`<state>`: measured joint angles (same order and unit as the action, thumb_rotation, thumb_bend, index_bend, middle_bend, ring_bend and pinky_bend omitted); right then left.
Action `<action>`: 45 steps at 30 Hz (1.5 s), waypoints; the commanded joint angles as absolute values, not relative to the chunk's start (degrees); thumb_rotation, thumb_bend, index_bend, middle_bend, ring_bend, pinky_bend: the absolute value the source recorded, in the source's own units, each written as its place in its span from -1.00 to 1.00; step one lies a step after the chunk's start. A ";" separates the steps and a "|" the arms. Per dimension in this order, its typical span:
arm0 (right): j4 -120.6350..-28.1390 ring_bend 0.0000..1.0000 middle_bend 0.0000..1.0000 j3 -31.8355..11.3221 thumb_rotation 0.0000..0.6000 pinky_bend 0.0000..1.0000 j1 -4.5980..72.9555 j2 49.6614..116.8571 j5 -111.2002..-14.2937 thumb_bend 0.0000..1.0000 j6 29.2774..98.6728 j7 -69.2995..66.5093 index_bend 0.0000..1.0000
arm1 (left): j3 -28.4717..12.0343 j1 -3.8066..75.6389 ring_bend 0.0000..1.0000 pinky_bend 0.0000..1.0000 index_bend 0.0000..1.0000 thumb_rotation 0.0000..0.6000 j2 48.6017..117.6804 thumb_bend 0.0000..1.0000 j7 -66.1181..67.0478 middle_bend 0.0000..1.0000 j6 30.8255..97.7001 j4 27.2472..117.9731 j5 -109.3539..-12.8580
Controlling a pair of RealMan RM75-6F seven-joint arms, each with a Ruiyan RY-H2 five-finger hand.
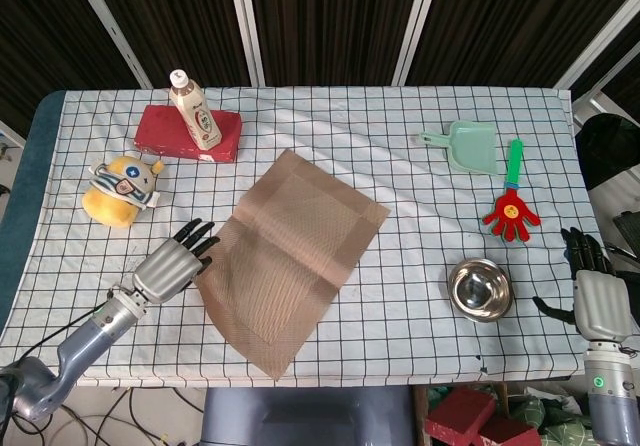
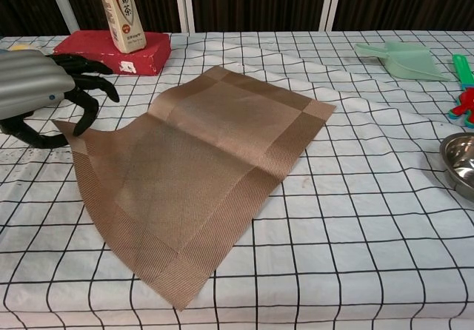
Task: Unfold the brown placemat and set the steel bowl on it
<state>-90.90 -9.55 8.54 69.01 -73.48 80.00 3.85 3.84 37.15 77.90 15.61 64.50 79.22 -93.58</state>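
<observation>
Left hand pinched left corner of brown placemat, dark fingers curled over its edge. Placemat lay unfolded, skewed diagonally at table centre. Steel bowl sat on checked tablecloth, well right of mat. Right hand hovered beyond right table edge, empty, fingers apart.

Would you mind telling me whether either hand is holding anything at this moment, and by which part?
The left hand appears to hold the brown woven placemat by its left corner, though the pinch is unclear. The right hand holds nothing.
</observation>
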 commanded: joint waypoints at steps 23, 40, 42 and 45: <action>-91.08 -0.97 -0.96 -9.53 1.00 -0.64 8.60 68.83 -73.70 -0.86 79.68 3.41 -0.86 | -6.74 42.15 -0.91 -0.80 0.34 1.00 88.64 -0.23 34.16 -0.58 59.83 70.46 -83.58; -91.17 -0.97 -0.96 -9.64 1.00 -0.64 8.58 68.74 -73.65 -0.86 79.69 3.31 -0.84 | -11.26 45.39 -0.91 -0.80 0.35 1.00 92.27 -0.23 45.25 -0.57 59.62 64.27 -76.55; -91.19 -0.97 -0.96 -9.69 1.00 -0.64 8.58 68.68 -73.59 -0.86 79.67 3.18 -0.84 | -11.60 45.13 -0.91 -0.80 0.35 1.00 92.35 -0.24 47.00 -0.57 59.85 63.67 -75.02; -91.22 -0.97 -0.96 -9.64 1.00 -0.64 8.56 68.63 -73.67 -0.86 79.65 3.14 -0.84 | -12.08 44.50 -0.91 -0.80 0.35 1.00 92.06 -0.24 48.24 -0.58 60.38 63.66 -72.95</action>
<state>-91.22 -9.66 8.57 68.63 -73.65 79.65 3.14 -11.74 44.85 92.16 47.56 60.04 63.87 -73.83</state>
